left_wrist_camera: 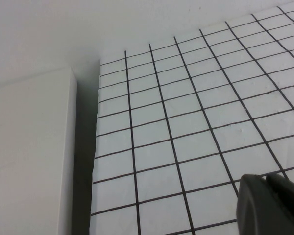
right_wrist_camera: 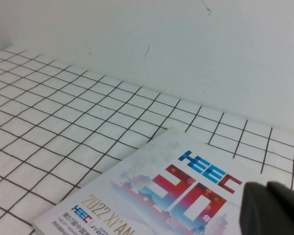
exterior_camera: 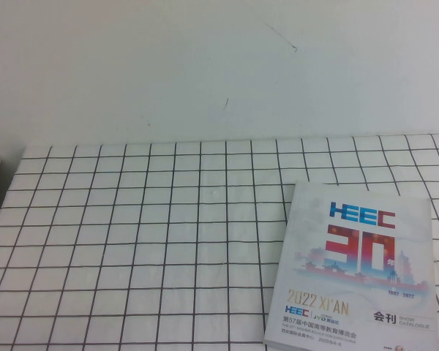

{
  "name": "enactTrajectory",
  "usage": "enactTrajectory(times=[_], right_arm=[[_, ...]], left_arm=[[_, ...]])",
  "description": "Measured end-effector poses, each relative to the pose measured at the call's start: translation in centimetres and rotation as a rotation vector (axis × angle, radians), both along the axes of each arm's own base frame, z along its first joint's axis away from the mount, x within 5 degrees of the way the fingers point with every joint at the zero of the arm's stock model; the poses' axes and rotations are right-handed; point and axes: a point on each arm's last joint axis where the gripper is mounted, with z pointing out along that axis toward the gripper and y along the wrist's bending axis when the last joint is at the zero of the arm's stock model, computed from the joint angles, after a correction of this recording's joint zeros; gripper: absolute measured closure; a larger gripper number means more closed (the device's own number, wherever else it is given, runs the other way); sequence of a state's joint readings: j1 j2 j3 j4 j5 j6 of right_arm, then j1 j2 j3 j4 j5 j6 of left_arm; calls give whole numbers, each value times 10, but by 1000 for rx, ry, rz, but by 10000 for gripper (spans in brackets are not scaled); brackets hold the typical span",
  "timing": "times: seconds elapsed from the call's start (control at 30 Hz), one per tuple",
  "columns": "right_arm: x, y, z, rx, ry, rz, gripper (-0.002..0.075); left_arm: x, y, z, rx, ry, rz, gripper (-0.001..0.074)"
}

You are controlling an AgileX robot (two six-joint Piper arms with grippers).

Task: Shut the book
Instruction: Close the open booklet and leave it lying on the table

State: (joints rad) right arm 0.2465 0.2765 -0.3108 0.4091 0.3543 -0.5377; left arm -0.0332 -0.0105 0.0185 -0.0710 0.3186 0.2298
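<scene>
The book (exterior_camera: 351,270) lies shut, cover up, at the desk's (exterior_camera: 132,241) right front, with the right tool (right_wrist_camera: 274,210) above it and the left tool (left_wrist_camera: 272,205) above the desk's left side; I cannot tell either tool's grip.

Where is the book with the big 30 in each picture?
High view: the book lies closed on the robot's right, near edge; no gripper shows.
Left wrist view: no book; only the left gripper over the checked cloth.
Right wrist view: the book lies just beyond the right gripper.
Shared landmark: the checked cloth's black grid and the white wall.
</scene>
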Motion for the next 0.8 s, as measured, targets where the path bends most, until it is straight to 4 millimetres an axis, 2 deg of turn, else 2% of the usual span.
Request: enactTrajectory(times=[0.8], right_arm=[[1, -4, 1, -62, -34, -35, 729]], left_arm=[[0, 0, 0, 0, 5, 0, 738]])
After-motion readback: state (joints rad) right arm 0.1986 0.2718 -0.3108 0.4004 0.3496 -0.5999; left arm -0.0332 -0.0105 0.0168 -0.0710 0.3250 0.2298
